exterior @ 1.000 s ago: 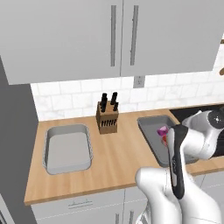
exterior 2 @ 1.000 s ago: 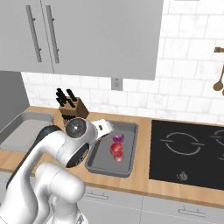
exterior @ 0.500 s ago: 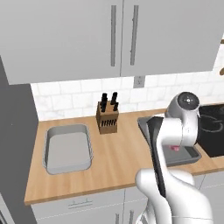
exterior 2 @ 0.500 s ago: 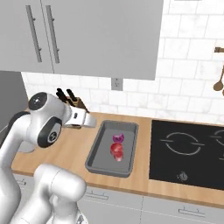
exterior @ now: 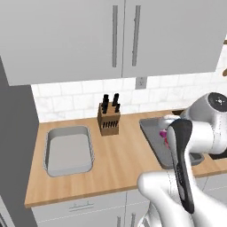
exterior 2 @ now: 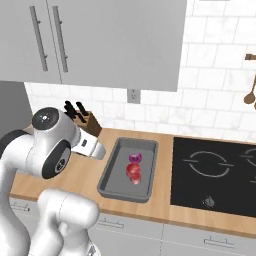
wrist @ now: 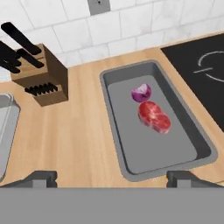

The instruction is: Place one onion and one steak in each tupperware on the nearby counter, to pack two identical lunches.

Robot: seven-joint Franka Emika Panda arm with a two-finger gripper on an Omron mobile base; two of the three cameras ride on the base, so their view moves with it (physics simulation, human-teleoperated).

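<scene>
Bright, even, rendered light with no glare. Shadows are soft and faint. Edges look slightly blurred, coarse and pixelated.

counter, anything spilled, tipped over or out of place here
Nothing stands out. The onion and steak lie inside the right-hand tupperware, the left tupperware sits flat, and the knife block stands upright on the counter. No spills or damage visible.

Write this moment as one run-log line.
fingers: open, empty | right tupperware: onion, steak | left tupperware: empty
</scene>
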